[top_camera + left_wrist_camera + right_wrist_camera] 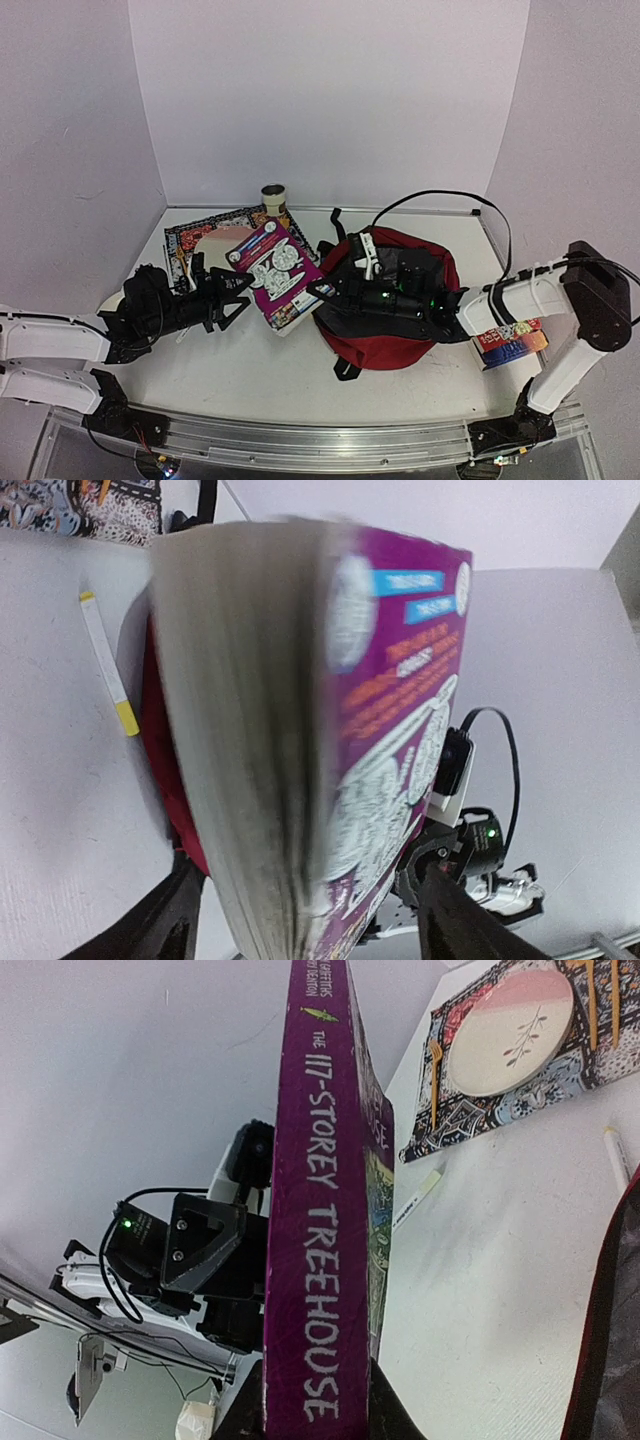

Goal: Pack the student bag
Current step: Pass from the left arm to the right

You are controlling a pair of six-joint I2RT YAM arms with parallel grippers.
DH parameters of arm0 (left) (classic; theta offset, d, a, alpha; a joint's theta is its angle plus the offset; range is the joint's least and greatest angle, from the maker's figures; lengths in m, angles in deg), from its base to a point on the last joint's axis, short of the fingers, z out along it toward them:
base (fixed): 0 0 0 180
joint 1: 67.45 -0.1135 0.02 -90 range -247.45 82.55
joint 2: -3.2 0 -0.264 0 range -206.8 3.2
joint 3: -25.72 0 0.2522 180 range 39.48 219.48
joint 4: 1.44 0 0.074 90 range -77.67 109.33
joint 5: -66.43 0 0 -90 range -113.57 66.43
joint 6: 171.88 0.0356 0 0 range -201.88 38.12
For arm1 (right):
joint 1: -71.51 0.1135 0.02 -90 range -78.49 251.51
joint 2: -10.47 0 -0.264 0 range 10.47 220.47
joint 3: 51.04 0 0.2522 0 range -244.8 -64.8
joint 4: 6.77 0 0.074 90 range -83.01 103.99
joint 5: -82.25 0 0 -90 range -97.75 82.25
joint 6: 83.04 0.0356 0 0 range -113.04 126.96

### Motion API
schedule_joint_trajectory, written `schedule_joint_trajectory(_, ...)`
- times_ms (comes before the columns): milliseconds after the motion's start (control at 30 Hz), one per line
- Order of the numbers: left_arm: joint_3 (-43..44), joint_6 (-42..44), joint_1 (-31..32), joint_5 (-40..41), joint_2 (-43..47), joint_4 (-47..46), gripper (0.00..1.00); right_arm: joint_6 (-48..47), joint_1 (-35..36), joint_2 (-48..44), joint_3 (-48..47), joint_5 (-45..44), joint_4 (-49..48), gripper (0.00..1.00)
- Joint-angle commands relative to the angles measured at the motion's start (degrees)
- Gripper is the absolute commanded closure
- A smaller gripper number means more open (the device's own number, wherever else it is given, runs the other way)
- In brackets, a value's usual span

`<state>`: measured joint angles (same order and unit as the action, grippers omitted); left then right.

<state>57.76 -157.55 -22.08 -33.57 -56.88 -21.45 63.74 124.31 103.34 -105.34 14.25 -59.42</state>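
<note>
Student bag (395, 345), dark red, lies right of centre on the table (250, 375), beneath the right arm. Just left of it, the right gripper (325, 292) pinches a purple book (280, 275). The left gripper (237, 290) stands spread around the book's left edge. Step judged: handover. The next move calls for swinging the book right into the bag's mouth, which the arm hides.
</note>
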Motion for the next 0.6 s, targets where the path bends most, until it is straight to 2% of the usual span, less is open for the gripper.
schedule_joint_trajectory(0, -0.1, -1.1, 0.2, 1.0, -1.6, -3.4, 0.14, 0.9, 0.0, -7.4, 1.9, -8.3, -10.6, 1.0)
schedule_joint_trajectory(67, 0.9, -0.8, 0.5, 0.8, -2.9, -3.4, 0.07, 2.2, 0.0, -8.7, 3.5, -11.7, -12.0, 1.0)
schedule_joint_trajectory(200, 3.9, 0.7, 1.9, 1.1, -5.0, -3.5, 0.01, 6.2, 0.0, -10.3, 6.8, -17.4, -15.5, 1.0)
schedule_joint_trajectory(367, 8.5, 2.5, 4.5, 3.1, -7.7, -3.6, 0.0, 11.3, 0.0, -11.2, 10.5, -23.8, -20.4, 1.0)
schedule_joint_trajectory(567, 11.1, 0.5, 8.0, 8.2, -13.2, -5.8, 0.0, 15.4, 0.1, -11.7, 12.3, -28.4, -26.6, 1.0)
